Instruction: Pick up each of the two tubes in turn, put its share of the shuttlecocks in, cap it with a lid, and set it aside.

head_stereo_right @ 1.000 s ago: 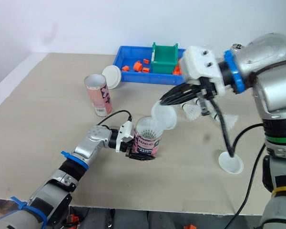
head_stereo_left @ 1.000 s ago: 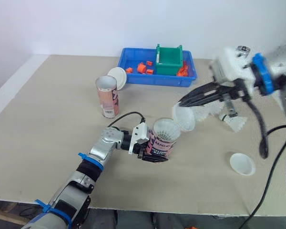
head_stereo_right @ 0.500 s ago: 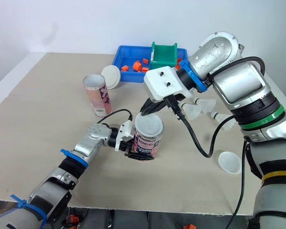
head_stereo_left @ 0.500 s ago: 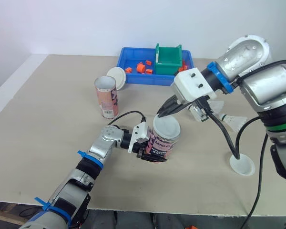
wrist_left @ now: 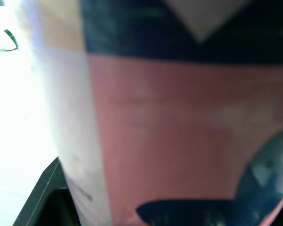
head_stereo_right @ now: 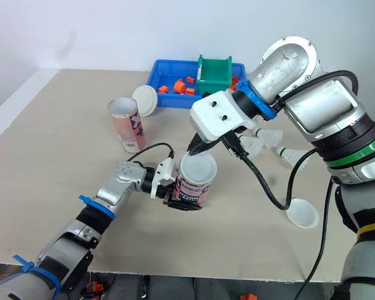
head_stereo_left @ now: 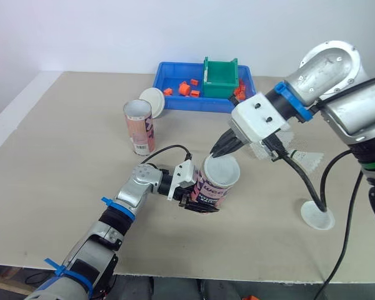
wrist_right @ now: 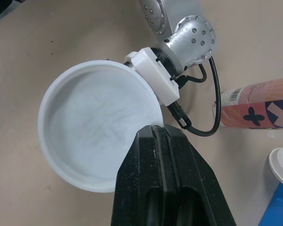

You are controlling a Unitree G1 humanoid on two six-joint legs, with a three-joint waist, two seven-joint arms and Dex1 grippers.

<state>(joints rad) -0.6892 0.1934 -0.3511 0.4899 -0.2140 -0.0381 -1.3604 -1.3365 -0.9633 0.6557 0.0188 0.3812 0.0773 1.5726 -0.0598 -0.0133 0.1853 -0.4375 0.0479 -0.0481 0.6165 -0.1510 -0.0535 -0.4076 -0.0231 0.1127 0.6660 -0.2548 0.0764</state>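
**Capping of the held tube.** The left jaws are clenched round the lower body of the tube (head_stereo_left: 211, 189). They hold it near the middle of the surface (head_stereo_left: 62, 162), leaning rather than upright. Its long axis runs from the left jaws upward toward the robot's right, so the mouth faces the right arm. The right jaws, reaching in from above and behind, are clenched on the rim of the lid (head_stereo_left: 223, 170). The lid lies over that mouth and close to the tube's axis, but tipped rather than square to it. Whether it touches all round cannot be told. Seating it would probably call for a push along the tube's lean, not straight down, with the left jaws bracing the tube from below. A push off that axis could cock the lid or twist the tube in its grasp. The second tube (head_stereo_left: 139, 127) stands upright and open, well apart at the robot's left. A spare lid (head_stereo_left: 154, 99) is just behind it by the tray (head_stereo_left: 175, 103). Loose shuttlecocks (head_stereo_left: 307, 161) and a third lid (head_stereo_left: 317, 216) lie at the right.
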